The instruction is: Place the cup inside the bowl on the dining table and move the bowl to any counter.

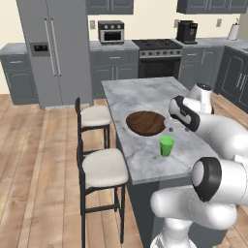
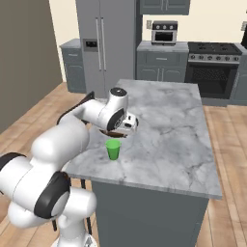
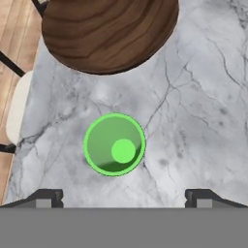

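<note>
Green tumbler cup [image 3: 115, 144] stands upright on the marble bench [image 1: 140, 101], near its stool-side edge, just beside the wide wooden bowl [image 1: 146, 123] but apart from it. Bowl sits flat, nothing in it; neither piece has reached a counter yet.

Gripper [image 2: 129, 126] hangs above the bench, looking straight down; in the hand view the cup sits a little off centre between the two fingertips [image 3: 46, 198].

Risks, as I judge them:
- Cup is light and narrow; a descent that is off centre could clip the rim with one finger and tip it toward the bench edge and the stools [image 1: 102, 167].
- Bowl is close on one side; a finger coming down there could nudge the bowl or catch its rim.
- Bowl is shallow and plate-like, so a cup released tilted or from too high may roll out.

Jaws: spread to their widest, well clear of the cup's sides, holding nothing and touching nothing.
</note>
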{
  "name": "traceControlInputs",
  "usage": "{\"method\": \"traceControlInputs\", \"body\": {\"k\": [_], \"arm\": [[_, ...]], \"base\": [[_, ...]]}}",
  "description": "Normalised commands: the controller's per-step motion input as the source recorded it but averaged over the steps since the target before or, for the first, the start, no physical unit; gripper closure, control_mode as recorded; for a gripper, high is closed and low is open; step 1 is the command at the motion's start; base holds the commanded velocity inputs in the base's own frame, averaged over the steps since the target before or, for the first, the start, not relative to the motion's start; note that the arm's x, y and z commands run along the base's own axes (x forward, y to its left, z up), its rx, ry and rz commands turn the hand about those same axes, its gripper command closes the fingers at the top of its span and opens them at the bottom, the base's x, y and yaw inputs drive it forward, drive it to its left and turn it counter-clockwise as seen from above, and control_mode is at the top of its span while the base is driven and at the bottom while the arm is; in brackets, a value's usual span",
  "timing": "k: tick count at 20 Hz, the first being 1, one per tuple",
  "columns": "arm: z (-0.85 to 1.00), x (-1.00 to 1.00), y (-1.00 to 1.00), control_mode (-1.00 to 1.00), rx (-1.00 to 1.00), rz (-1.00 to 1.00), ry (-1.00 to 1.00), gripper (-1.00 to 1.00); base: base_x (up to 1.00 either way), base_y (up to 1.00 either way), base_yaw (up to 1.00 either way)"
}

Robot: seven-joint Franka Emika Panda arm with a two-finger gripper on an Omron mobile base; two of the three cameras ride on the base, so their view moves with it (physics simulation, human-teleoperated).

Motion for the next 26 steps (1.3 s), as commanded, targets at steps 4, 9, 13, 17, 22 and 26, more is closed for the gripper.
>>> {"method": "traceControlInputs", "body": {"k": [4, 9, 13, 17, 22, 26], "arm": [[-0.18, 0.0, 0.0, -1.0, 0.0, 0.0, 0.0, -1.0], [-0.21, 0.01, 0.0, -1.0, 0.0, 0.0, 0.0, -1.0], [-0.16, 0.06, 0.0, -1.0, 0.0, 0.0, 0.0, -1.0], [-0.17, 0.05, 0.0, -1.0, 0.0, 0.0, 0.0, -1.0], [-0.17, 0.03, 0.0, -1.0, 0.0, 0.0, 0.0, -1.0], [-0.18, 0.0, 0.0, -1.0, 0.0, 0.0, 0.0, -1.0]], "base": [[0.0, 0.0, 0.0], [0.0, 0.0, 0.0], [0.0, 0.0, 0.0], [0.0, 0.0, 0.0], [0.0, 0.0, 0.0], [0.0, 0.0, 0.0]]}}
